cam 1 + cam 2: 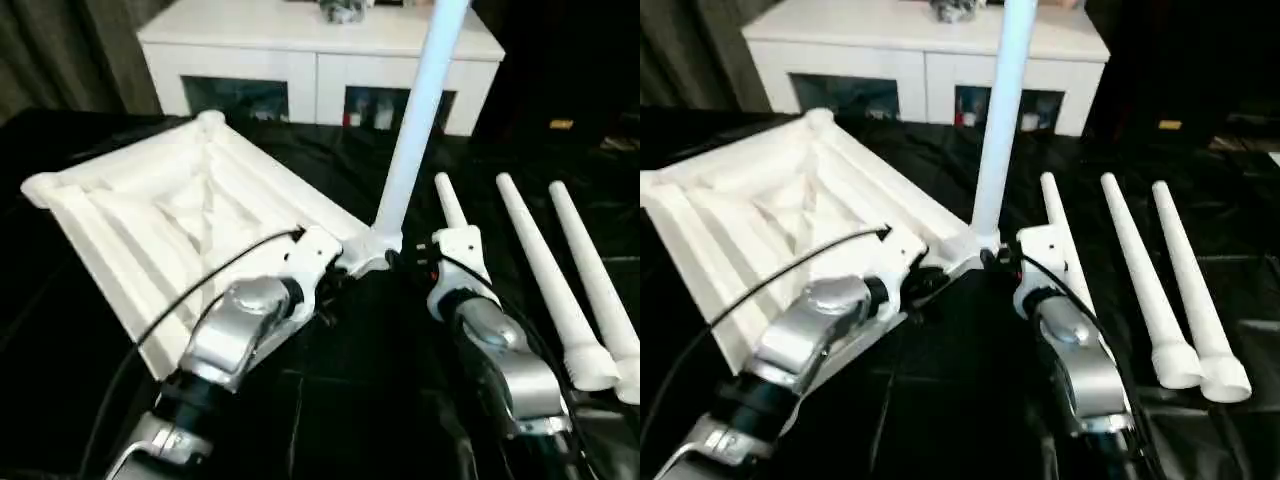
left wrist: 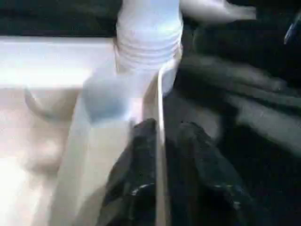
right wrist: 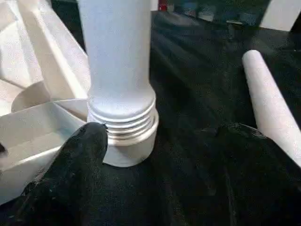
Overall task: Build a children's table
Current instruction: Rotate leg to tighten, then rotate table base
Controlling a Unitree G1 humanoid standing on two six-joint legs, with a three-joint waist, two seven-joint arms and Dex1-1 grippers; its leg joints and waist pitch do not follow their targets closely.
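The white table top (image 1: 150, 210) lies upside down on the black surface, ribbed underside up. One white leg (image 1: 415, 120) stands upright in its near right corner socket, with several thread rings (image 3: 123, 123) still showing above the socket. My left gripper (image 1: 335, 262) is at that corner, its black fingers (image 2: 141, 146) shut on the thin rim of the top beside the leg. From the other side, my right gripper (image 1: 412, 264) stands open around the leg's base. One finger (image 3: 82, 153) touches the threads and the other is apart.
Three loose white legs (image 1: 540, 260) lie side by side on the black surface to the right of my right arm. A white cabinet (image 1: 320, 40) with glass-fronted compartments stands at the back, behind the table top.
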